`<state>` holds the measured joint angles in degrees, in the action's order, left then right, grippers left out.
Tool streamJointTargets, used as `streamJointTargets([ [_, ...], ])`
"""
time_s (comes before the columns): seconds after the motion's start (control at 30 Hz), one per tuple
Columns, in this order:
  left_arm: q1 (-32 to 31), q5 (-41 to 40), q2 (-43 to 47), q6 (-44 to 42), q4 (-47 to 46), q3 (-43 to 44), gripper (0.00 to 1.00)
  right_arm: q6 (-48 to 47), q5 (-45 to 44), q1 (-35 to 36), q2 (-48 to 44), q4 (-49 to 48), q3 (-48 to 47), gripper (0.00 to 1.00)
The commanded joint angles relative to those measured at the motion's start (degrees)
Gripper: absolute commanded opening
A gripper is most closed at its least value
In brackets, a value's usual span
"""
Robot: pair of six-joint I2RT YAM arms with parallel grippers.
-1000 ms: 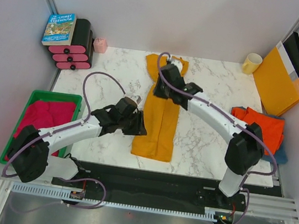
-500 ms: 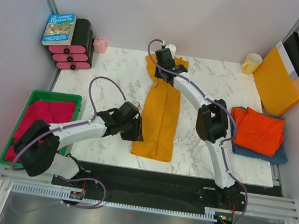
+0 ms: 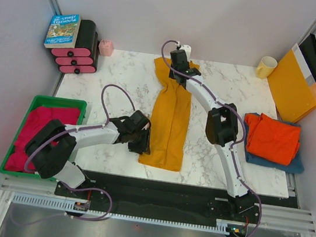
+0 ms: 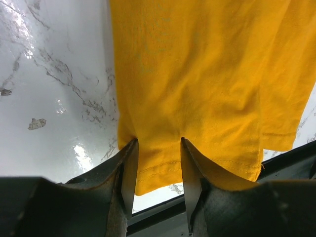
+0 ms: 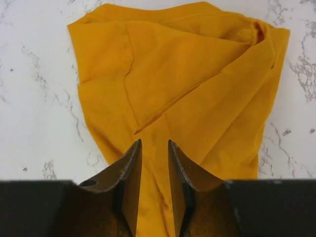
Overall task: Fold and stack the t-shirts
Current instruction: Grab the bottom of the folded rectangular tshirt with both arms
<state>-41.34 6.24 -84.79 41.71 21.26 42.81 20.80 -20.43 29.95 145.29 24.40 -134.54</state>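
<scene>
The mustard-yellow t-shirt (image 3: 169,120) lies folded into a long strip down the middle of the marble table. My left gripper (image 3: 143,147) sits low at the strip's near left corner. In the left wrist view the left gripper (image 4: 158,148) is open, and the hem (image 4: 158,170) shows between its fingers. My right gripper (image 3: 175,68) hovers over the far, sleeve end. Seen from the right wrist, the right gripper (image 5: 154,148) has its jaws a little apart above the cloth (image 5: 187,74). An orange-red t-shirt (image 3: 273,137) lies folded on a blue t-shirt (image 3: 292,166) at the right.
A green bin (image 3: 54,101) with red cloth stands at the left edge. At the back left are a book (image 3: 62,29) on a black-and-pink stack and a small pink cup (image 3: 105,47). A yellow mug (image 3: 266,66) and an orange envelope (image 3: 295,85) are at the back right.
My right arm swung from the middle of the yellow shirt to its far end and its jaws widened slightly. My left gripper slid nearer along the shirt's left edge toward the hem.
</scene>
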Motion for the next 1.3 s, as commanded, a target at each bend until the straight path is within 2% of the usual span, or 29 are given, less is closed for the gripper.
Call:
streamJointTargets([
  [0.0, -0.2, 1.8, -1.1, 0.9, 0.1, 1.5, 0.46, -0.9, -0.9, -0.9, 2.4, -2.6, -3.1, 0.36],
  [0.37, -0.2, 3.5, -2.7, -0.5, 0.1, 2.4, 0.46, -1.5, -2.9, -0.2, 2.7, -3.7, -3.1, 0.49],
  [0.57, -0.2, 3.6, -2.9, -1.2, 0.2, 2.5, 0.46, -2.0, -4.4, 0.7, -0.3, -8.1, 0.9, 0.51],
  [0.87, -0.2, 3.8, -3.9, -1.7, 0.3, 3.2, 0.46, -1.5, -3.8, 1.2, 1.1, -7.4, 1.1, 0.50],
  [1.2, -0.2, 4.1, -5.3, -1.5, 0.4, 3.8, 0.46, -0.8, -5.1, 0.9, 1.1, -5.3, 2.1, 0.31],
  [1.27, -0.2, 4.1, -5.6, -1.5, 0.5, 3.8, 0.46, -0.8, -5.5, 0.8, 0.8, -5.2, 2.6, 0.22],
])
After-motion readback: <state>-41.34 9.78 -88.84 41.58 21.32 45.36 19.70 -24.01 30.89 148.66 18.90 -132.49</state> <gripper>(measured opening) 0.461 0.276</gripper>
